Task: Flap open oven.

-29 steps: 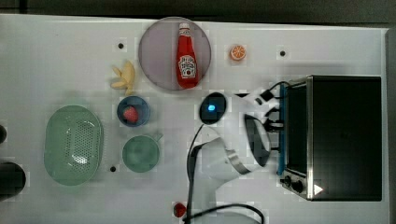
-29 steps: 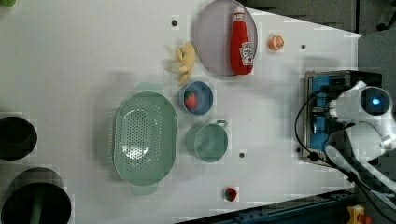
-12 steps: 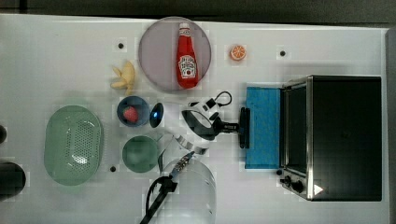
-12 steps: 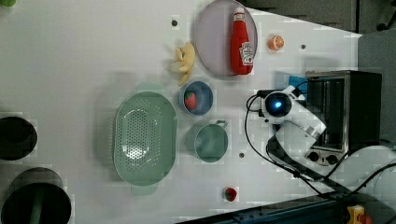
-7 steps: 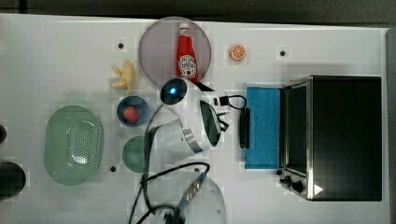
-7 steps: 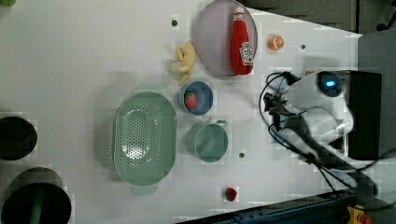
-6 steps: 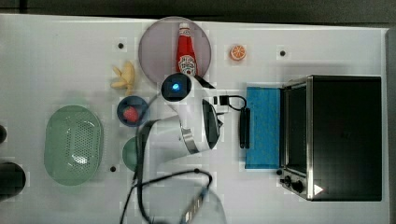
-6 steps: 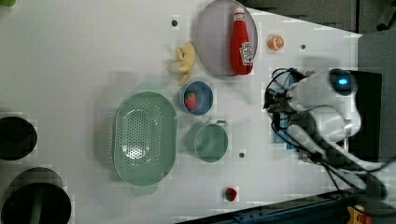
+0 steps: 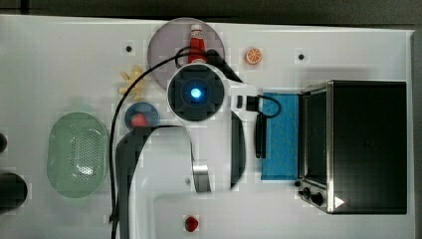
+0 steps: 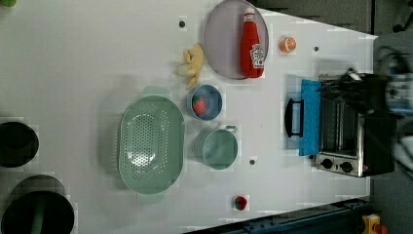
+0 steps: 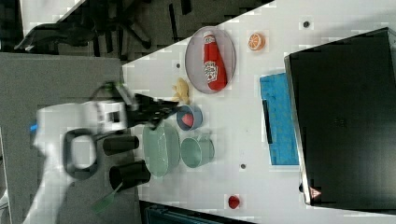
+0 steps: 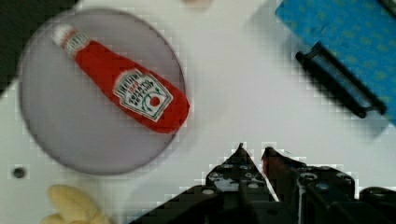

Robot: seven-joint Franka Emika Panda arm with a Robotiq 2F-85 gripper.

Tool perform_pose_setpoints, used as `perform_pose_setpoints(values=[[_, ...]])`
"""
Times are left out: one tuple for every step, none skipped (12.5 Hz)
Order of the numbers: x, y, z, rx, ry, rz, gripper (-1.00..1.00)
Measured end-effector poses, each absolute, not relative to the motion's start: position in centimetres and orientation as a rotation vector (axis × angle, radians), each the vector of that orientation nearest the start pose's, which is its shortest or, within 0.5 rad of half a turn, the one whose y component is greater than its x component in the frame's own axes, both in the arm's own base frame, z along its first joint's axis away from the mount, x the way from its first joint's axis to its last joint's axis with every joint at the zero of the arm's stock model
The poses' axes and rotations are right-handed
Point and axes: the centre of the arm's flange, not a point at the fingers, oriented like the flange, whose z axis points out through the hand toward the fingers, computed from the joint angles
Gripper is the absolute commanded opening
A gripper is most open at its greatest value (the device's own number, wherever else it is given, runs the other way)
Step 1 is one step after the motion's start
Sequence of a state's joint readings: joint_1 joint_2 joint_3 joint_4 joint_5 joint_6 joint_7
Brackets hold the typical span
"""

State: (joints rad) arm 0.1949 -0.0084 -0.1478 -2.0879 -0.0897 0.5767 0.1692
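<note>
Top view, change: a moment back the arm's head sat lower and nearer the door handle (image 9: 260,135); now it hangs high over the table (image 9: 59,55), its round blue-lit end covering part of the plate (image 9: 164,45) and the ketchup bottle (image 9: 197,42). The blue glass door (image 9: 280,134) of the oven (image 9: 366,147) was lying flat then and lies flat now.
Top view, meaning: judged from this, the flap is done and the arm is clearing off.
Left view, oven: the door is folded down toward the left view's left, handle at its outer edge, cavity exposed. A blurred dark mass of the arm smears over the oven's upper side.
Right view, arm pose: the gripper (image 11: 161,112) shows blurred above the strawberry bowl (image 11: 189,117) and the colander (image 11: 161,147), with the white links trailing to the right view's left. The oven is well apart from the jaws, across the table.
Wrist view, jaws: the gripper (image 12: 253,151) points down at bare table, its two tips nearly together with a thin gap and nothing between them.
Wrist view, places: plate and bottle lie off to one side of the jaws, door and handle off to the other; none touches them.
</note>
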Motion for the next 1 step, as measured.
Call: perform_pose_setpoints(values=[[54.42,1.41,46.62,-2.866,1.345,-0.158,-0.65]])
